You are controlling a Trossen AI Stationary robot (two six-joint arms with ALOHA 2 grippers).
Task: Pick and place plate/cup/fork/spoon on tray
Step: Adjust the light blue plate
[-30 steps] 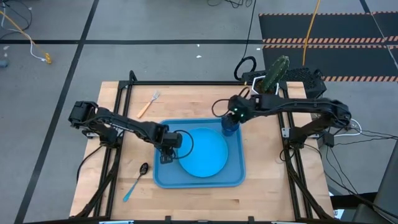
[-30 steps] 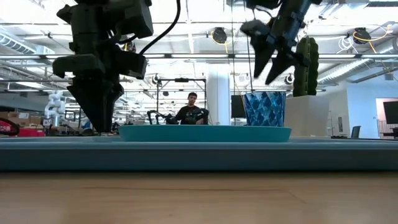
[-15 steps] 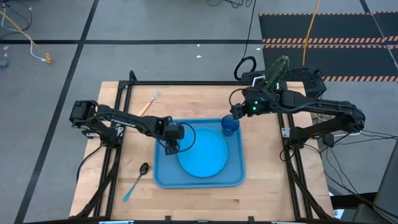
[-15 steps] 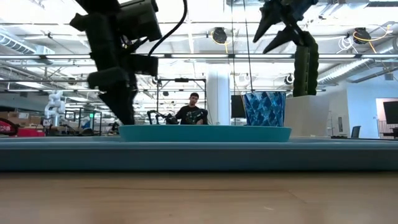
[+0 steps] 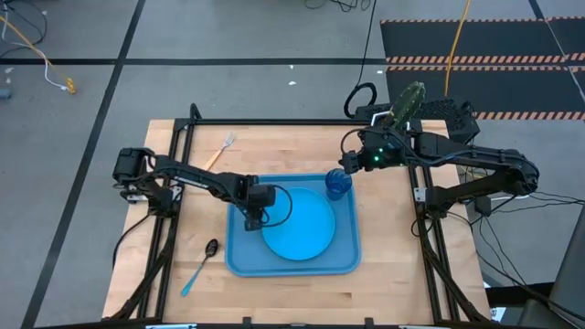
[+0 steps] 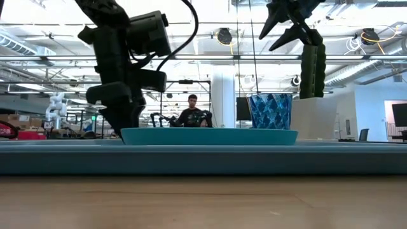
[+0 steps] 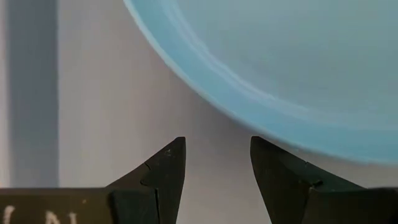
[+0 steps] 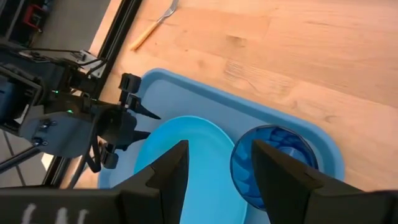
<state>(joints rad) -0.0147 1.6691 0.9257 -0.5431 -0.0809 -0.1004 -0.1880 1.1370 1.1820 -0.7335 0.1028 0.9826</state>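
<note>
The sky-blue plate lies flat in the blue tray. The dark-blue cup stands upright in the tray's far right corner, next to the plate's rim. My left gripper points down, open, over the tray floor just off the plate's left rim. My right gripper hangs open high above and beyond the cup. The orange-handled fork lies on the table beyond the tray's far left corner. The spoon lies on the table left of the tray.
A cactus in a white pot stands at the table's far right, behind my right arm. Black frame rails run along the table's sides. A person sits in the room far behind the table.
My right gripper has risen from just above the cup, staying open; the cup stays put on the tray. My left gripper has moved a little toward the plate's rim and sunk lower, still open.
</note>
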